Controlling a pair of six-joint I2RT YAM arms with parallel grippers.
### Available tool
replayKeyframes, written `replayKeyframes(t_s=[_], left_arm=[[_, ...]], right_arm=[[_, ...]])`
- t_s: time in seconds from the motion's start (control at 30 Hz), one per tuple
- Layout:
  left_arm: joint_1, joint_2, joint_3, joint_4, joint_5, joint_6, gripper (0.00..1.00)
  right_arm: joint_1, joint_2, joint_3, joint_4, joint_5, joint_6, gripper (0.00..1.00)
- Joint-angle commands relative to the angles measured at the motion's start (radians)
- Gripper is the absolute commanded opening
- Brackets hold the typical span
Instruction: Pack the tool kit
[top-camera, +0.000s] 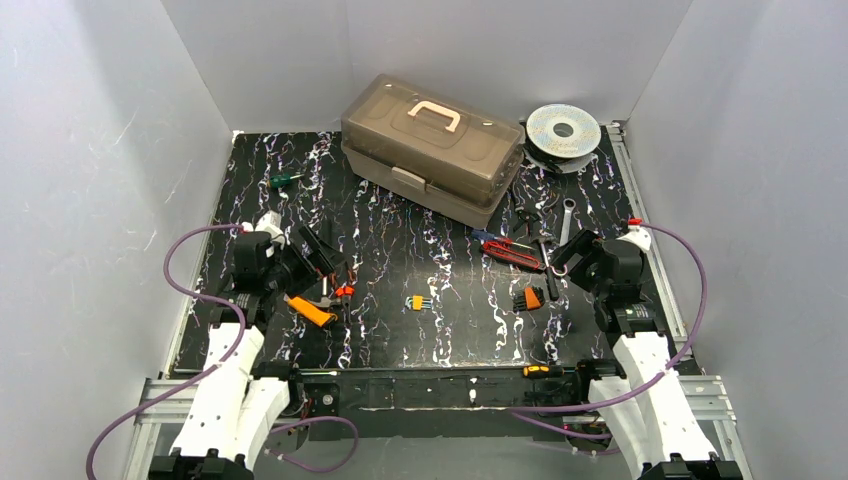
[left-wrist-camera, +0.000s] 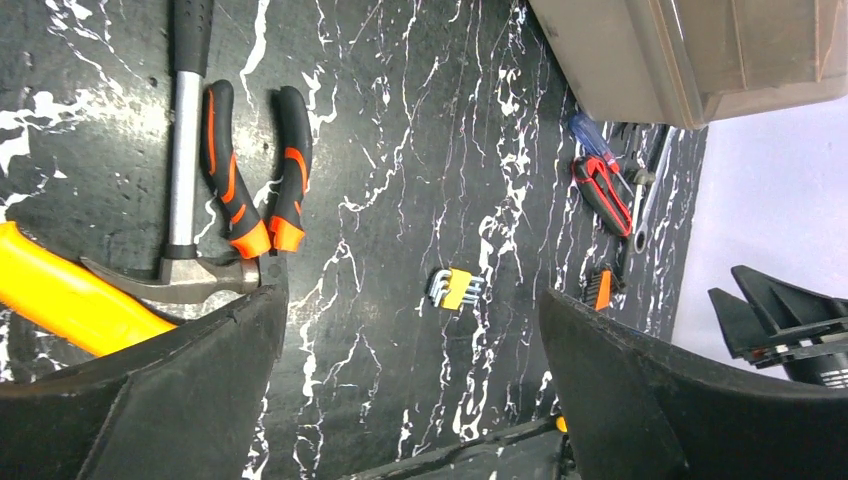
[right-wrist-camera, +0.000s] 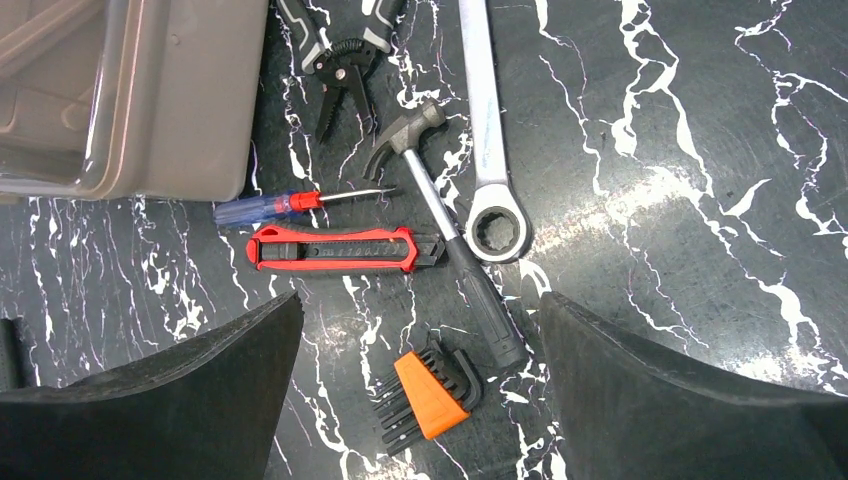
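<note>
The taupe toolbox (top-camera: 432, 150) stands at the back, its lid down and cream handle on top. My left gripper (top-camera: 328, 262) hovers open and empty over the mat (left-wrist-camera: 412, 320). A silver hammer (left-wrist-camera: 180, 200) and orange-black pliers (left-wrist-camera: 255, 170) lie close to it, and a yellow hex-key set (left-wrist-camera: 455, 288) lies ahead. My right gripper (top-camera: 562, 258) is open too (right-wrist-camera: 420, 300), above an orange hex-key set (right-wrist-camera: 430, 395). Beyond that set lie a red utility knife (right-wrist-camera: 335, 248), a blue-red screwdriver (right-wrist-camera: 290, 205), a black-handled hammer (right-wrist-camera: 450, 230) and a silver wrench (right-wrist-camera: 490, 150).
A round silver wire spool (top-camera: 563, 130) sits at the back right beside the toolbox. A green screwdriver (top-camera: 285, 180) lies at the back left. A yellow-orange handle (left-wrist-camera: 60, 295) lies under my left finger. Grey walls enclose the mat on three sides.
</note>
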Motion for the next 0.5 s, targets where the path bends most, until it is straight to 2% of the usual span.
replayKeyframes(t_s=[0.0,0.23,0.47], left_arm=[[0.001,0.022,0.009,0.025,0.045,-0.047,0.99],[0.000,0.101,0.055,0.106,0.088,-0.057,0.99],[0.000,0.292,0.288,0.095,0.107,-0.040,1.00]], right_arm=[[0.002,-0.002,0.071,-0.012,-0.006,-0.005,0.95],[0.002,0.062,0.168,0.005,-0.106,0.034,0.94],[0.024,0.313,0.374,-0.006,-0.294,0.081,0.91]])
